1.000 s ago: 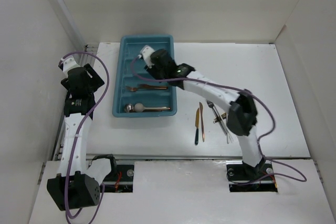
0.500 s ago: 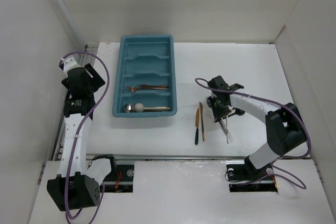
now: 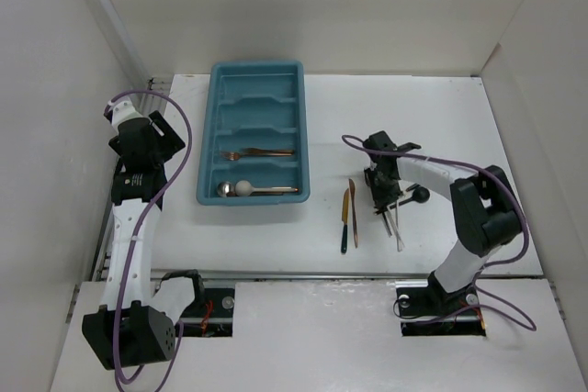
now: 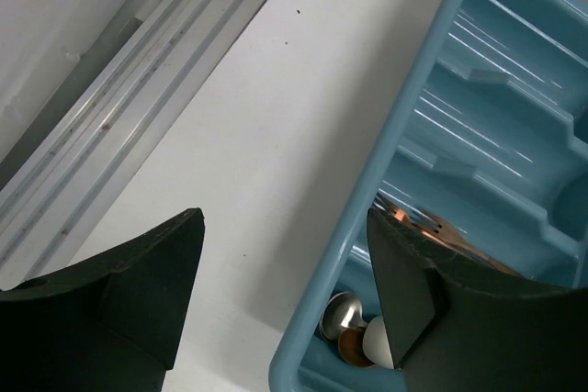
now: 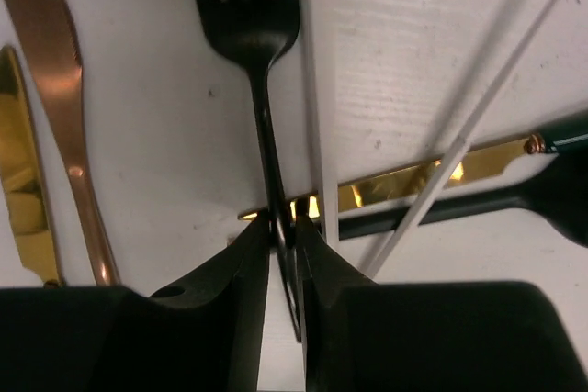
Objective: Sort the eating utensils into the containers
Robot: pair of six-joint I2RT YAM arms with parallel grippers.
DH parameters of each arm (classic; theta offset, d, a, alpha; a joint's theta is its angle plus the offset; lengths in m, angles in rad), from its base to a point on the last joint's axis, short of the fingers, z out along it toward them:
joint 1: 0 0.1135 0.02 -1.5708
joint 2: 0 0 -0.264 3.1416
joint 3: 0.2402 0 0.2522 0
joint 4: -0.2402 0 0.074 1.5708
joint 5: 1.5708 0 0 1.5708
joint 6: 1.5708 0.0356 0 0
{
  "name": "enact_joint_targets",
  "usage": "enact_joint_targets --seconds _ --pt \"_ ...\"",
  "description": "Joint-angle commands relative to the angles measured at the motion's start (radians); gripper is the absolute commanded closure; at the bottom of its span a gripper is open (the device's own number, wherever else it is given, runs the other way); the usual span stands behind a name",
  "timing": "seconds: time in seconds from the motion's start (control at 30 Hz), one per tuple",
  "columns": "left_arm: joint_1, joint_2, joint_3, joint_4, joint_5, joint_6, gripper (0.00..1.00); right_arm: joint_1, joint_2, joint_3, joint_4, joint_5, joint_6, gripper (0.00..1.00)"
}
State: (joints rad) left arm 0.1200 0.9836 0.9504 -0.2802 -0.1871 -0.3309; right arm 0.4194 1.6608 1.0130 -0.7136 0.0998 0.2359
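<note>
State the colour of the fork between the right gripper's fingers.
Black fork; clearest in the right wrist view.

Top view light: bright and even from overhead, as I see it; the white table [image 3: 441, 117] right of the teal tray [image 3: 257, 68] is nearly washed out.
Shadows: soft and faint, hugging the tray's near edge.
Glare: white streaks on the tray's ribs in my left wrist view; the gold knife blade glints in my right wrist view.
Focus: fingers [image 4: 138, 291] of the left gripper [image 4: 285, 218], beside the tray, are dark and soft-edged; the black fork [image 5: 253, 6] is sharp; fingers [image 5: 220, 291] of the right gripper [image 5: 280, 224] go near-black, detail lost.
Distortion: the enclosure walls [image 3: 83, 43] lean outward either side of the tray in my top view.
</note>
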Motion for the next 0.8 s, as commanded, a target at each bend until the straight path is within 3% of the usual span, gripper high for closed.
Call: enact_joint_targets --seconds 0.0,0.33,0.57,0.7,0.77 --pt "0.006 -0.028 0.005 0.032 -0.003 -0.01 0.31 -0.004 0.057 0.067 0.048 0.032 -0.012 0.77" --pt "0.006 -0.028 0.005 0.032 -0.012 -0.01 0.31 -0.004 0.126 0.162 0.025 0.039 -0.056 0.76" --pt "0.006 -0.028 0.005 0.032 -0.034 0.0 0.31 -0.004 0.178 0.162 0.055 -0.02 -0.066 0.85" --pt "0.006 -0.028 -0.004 0.032 -0.034 0.0 0.31 -0.004 0.178 0.18 0.056 -0.031 -0.075 0.98" --pt "0.006 -0.028 -0.004 0.032 -0.034 0.0 0.31 -0.004 0.162 0.203 0.043 -0.031 -0.075 0.99"
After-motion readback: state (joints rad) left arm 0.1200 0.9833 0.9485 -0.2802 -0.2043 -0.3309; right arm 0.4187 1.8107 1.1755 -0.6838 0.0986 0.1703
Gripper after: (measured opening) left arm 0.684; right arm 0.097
